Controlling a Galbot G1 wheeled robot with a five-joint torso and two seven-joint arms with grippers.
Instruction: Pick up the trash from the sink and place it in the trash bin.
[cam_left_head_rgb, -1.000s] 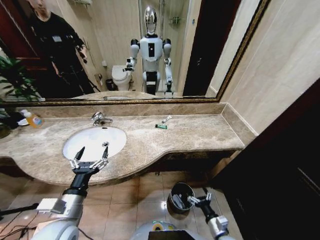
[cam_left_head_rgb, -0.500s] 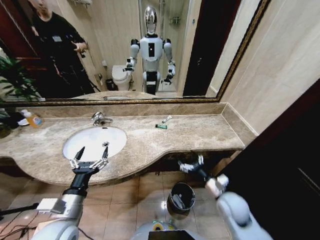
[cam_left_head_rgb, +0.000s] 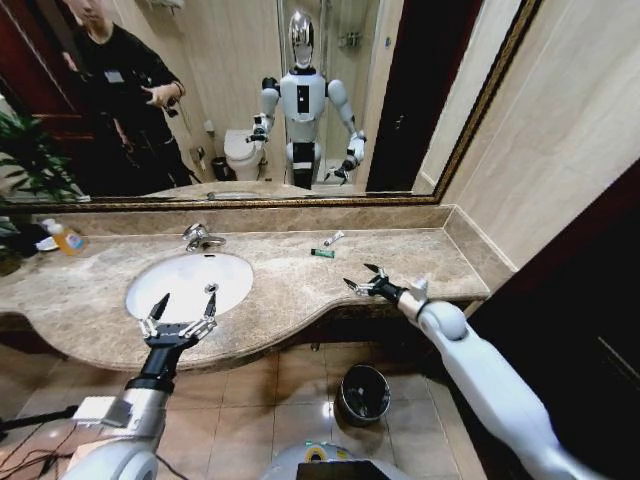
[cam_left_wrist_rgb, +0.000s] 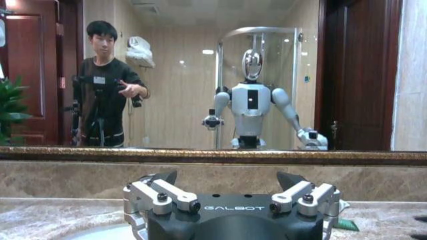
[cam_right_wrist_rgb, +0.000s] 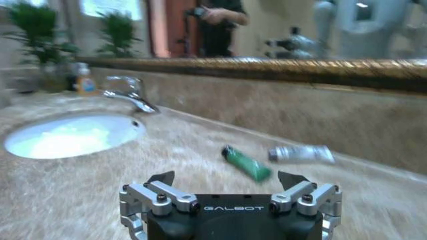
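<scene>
1. Beige-brown marble, veined and glossy, makes the counter (cam_left_head_rgb: 300, 275) across the middle of the head frame; the white oval sink (cam_left_head_rgb: 188, 283) is sunk in its left part, with a chrome faucet (cam_left_head_rgb: 198, 237) at its back rim.
2. Two small tubes lie on the marble right of centre, well apart from the sink: a dark green tube (cam_left_head_rgb: 322, 254) and, just behind it, a white tube (cam_left_head_rgb: 334, 238).
3. Metallic fingers spread wide, the right gripper (cam_left_head_rgb: 365, 281) hangs over the counter's front edge, right of centre, below the tubes and holding nothing.
4. Over the sink's near rim, lower left, the left gripper (cam_left_head_rgb: 180, 318) is also spread and empty.
5. On tan floor tiles at bottom centre stands the round dark bin (cam_left_head_rgb: 363, 392) with a shiny rim, below the counter.
6. An orange-liquid bottle (cam_left_head_rgb: 64, 236) stands at the far left by a green plant (cam_left_head_rgb: 25, 160).
7. A gilt-framed mirror (cam_left_head_rgb: 400, 100) fills the upper frame.
</scene>
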